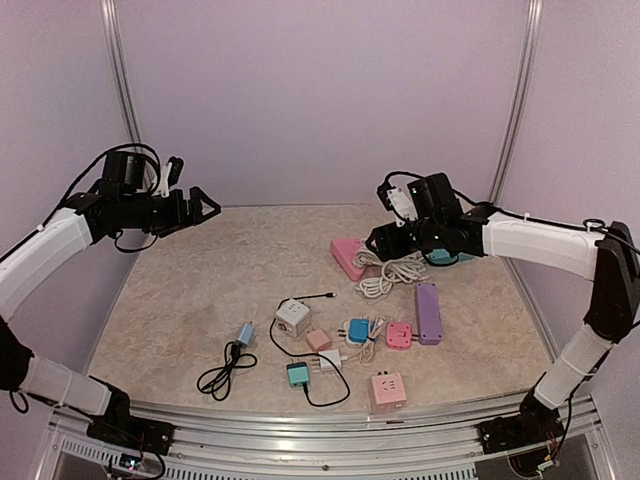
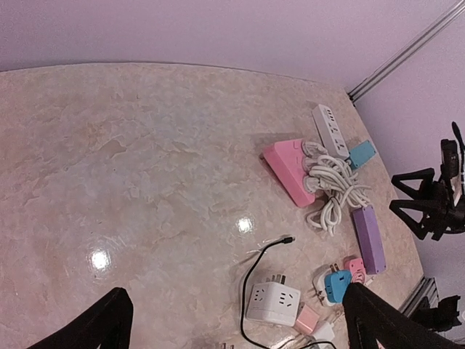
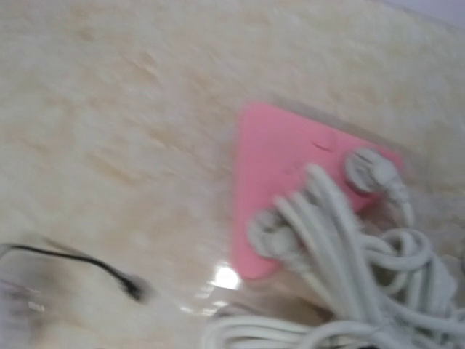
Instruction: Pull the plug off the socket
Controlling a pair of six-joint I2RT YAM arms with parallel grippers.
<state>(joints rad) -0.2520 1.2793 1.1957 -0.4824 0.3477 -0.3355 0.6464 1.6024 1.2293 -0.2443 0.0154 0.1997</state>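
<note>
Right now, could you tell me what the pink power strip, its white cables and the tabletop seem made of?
Pink power strip: smooth moulded plastic, judging by its even colour and rounded edges. White cables: probably rubbery or vinyl sheathing, since they bend in soft loops. Tabletop: polished marble or marble-pattern laminate, unclear which; veined beige with bright reflections.

The pink socket (image 1: 346,257) lies flat on the table, right of its middle, a wedge-shaped block with its face up; a white plug (image 3: 368,169) is seated near one corner of that face; a second white plug (image 3: 264,233) is seated near the narrower end; the white cable (image 1: 390,272) runs from both plugs into a loose coil, partly draped over the socket and resting against its right side.
</note>
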